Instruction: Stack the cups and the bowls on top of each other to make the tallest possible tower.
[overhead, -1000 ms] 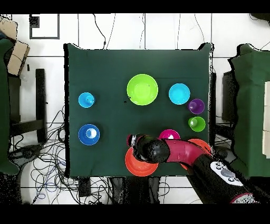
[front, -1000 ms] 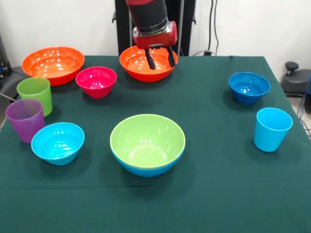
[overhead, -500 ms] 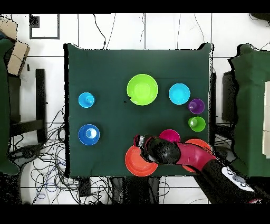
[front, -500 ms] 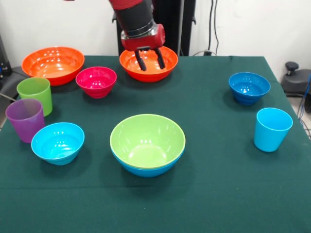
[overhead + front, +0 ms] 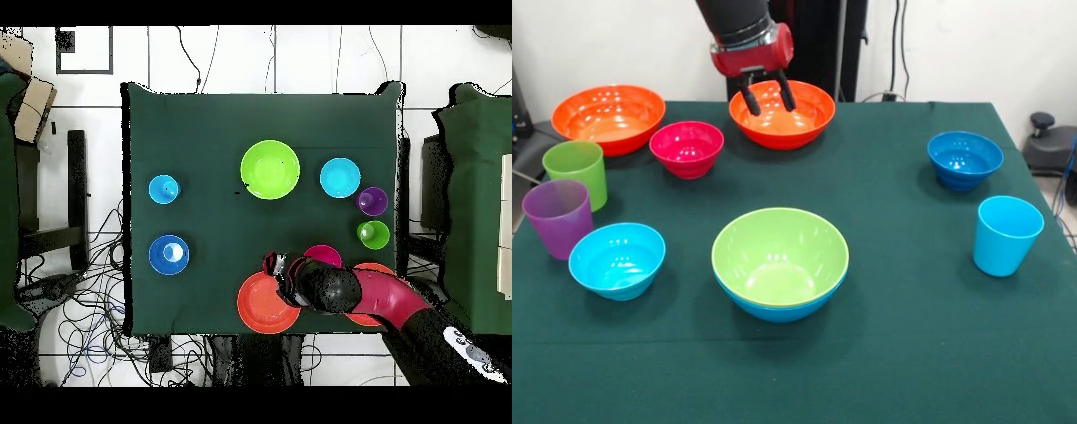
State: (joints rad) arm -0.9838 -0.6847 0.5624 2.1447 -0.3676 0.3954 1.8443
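From my remote seat, the red and black arm comes down from the top edge of the front view, tilted so the wrist leans toward 11 o'clock. The pincer (image 5: 764, 95) has its two dark fingers spread apart with nothing between them, hanging just over the glossy orange plastic bowl (image 5: 793, 119) at 12 o'clock on the green-covered desk (image 5: 909, 353).

The tower (image 5: 779, 261) is just the large lime green bowl nested in the large blue bowl, sitting around the desk's middle, a bit toward 6 o'clock.

The second large orange bowl (image 5: 607, 115) sits out at 10 o'clock, and the small magenta bowl (image 5: 687, 147) is just beside it. The lime green tumbler (image 5: 576, 173) and the purple tumbler (image 5: 557, 217) stand together at 9 o'clock, with the small cyan bowl (image 5: 617, 259) near them at 8. The small dark blue bowl (image 5: 965, 159) is at 2 o'clock and the light blue tumbler (image 5: 1005, 235) at 3.
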